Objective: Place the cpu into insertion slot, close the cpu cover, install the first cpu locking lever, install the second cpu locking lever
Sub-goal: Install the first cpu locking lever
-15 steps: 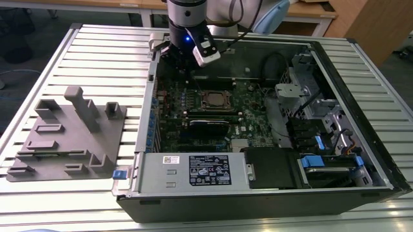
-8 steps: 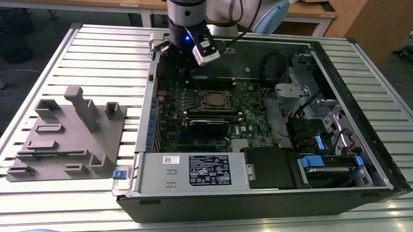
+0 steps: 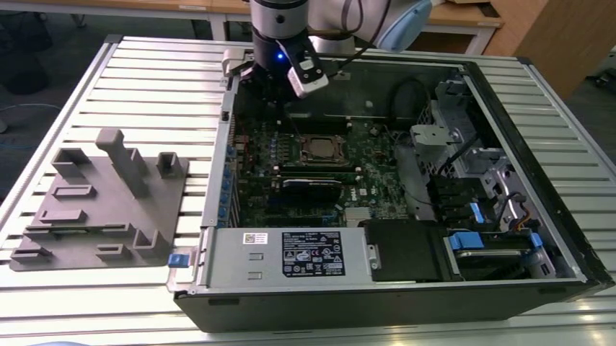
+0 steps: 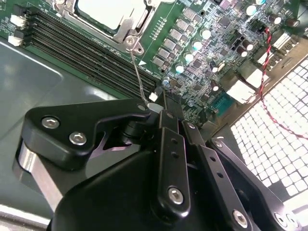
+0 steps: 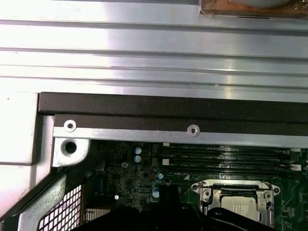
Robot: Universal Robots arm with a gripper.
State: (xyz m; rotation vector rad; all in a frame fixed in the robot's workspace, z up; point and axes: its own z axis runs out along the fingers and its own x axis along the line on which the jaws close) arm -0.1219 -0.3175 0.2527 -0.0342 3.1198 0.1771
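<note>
Silvery cpu cover [image 4: 124,32] lies flat around the cpu [image 4: 108,12] in the insertion slot [image 3: 321,149], at the centre of the exterior view. At upper centre there, the gripper [image 4: 153,109] is pinched together on the tip of a thin wire locking lever [image 4: 137,72] rising from the socket corner.

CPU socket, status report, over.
Gripper shut on locking lever tip. Cpu seated, cpu cover down. Nothing across the lever.

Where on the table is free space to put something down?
Bare slatted table lies beyond the grey fixture and along the near edge in front of it. Inside the computer case, around the insertion slot, it is crowded.
</note>
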